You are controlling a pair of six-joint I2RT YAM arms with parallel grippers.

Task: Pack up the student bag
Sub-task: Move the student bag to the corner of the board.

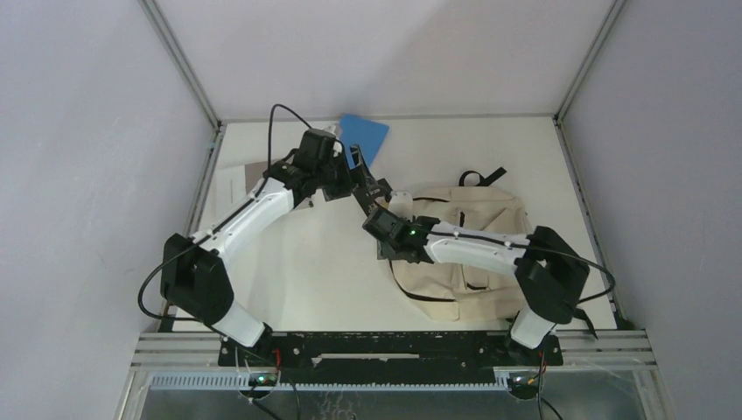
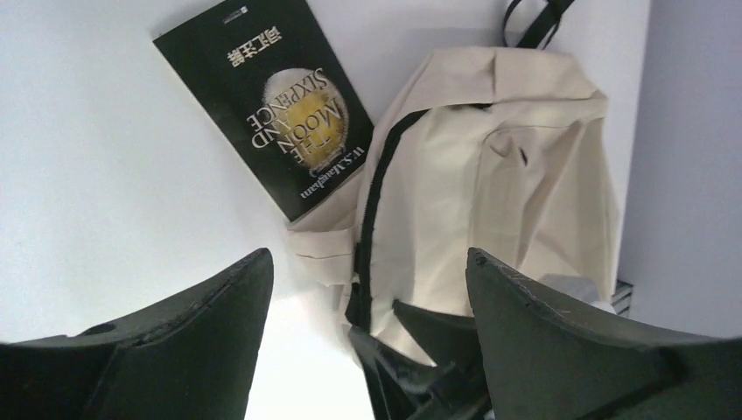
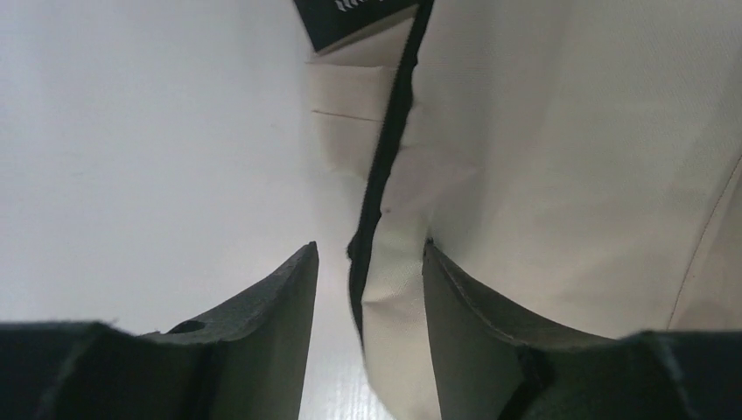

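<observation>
The student bag [image 1: 472, 241] is a cream backpack lying flat at the right of the table, with its black zipper line [image 3: 389, 149] along its left edge. A black book [image 2: 280, 105] titled "The Moon and Sixpence" lies on the table, touching the bag's [image 2: 490, 157] left edge. My left gripper [image 2: 367, 254] hovers open above that edge, holding nothing. My right gripper [image 3: 369, 245] is open lower down, straddling the bag's zipper edge. Its right finger touches the fabric and its left finger stands apart from it. The right gripper's fingers [image 2: 420, 350] show between my left jaws.
A blue folder [image 1: 366, 137] lies at the back of the table, behind the left gripper [image 1: 367, 184]. A grey-and-white book sits at the back left. The bag's black handle strap [image 1: 483, 178] points toward the back. Enclosure walls surround the table.
</observation>
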